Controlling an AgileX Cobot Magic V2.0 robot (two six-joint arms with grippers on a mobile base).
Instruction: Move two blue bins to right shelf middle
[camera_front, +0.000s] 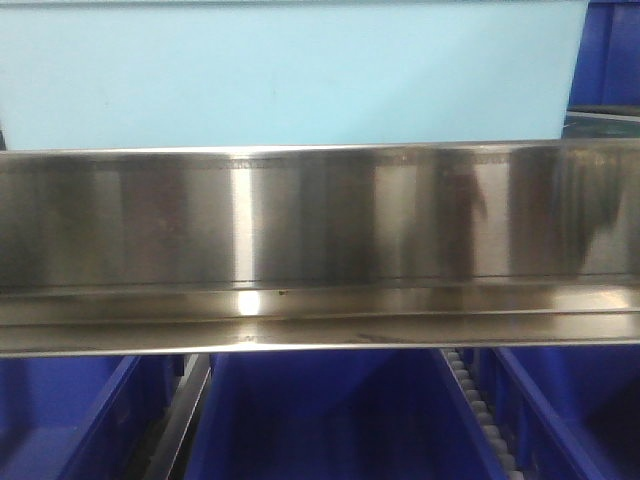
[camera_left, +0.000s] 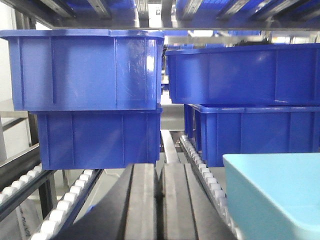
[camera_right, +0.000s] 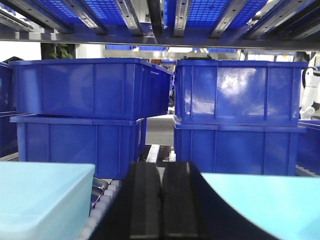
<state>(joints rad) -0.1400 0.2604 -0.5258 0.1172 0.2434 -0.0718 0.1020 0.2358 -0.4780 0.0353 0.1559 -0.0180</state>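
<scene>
pale bins (camera_right: 45, 197) flank the right gripper (camera_right: 161, 172), one low on its left and one low on its right, so that arm looks nearer both. left gripper (camera_left: 160, 172) has a pale bin (camera_left: 272, 195) just to its right. both jaws are pressed together on nothing. smooth, thick-rimmed plastic; the broad side runs across the front view above a brushed steel rail (camera_front: 320, 220). ribbed dark bins (camera_left: 85, 70) sit stacked on rollers (camera_left: 200, 160) beyond.

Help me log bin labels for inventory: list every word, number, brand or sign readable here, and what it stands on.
None: the pale blue bins, the dark blue bins, the steel shelf rail and the roller tracks carry no readable word, label, number or sign in any view.
</scene>
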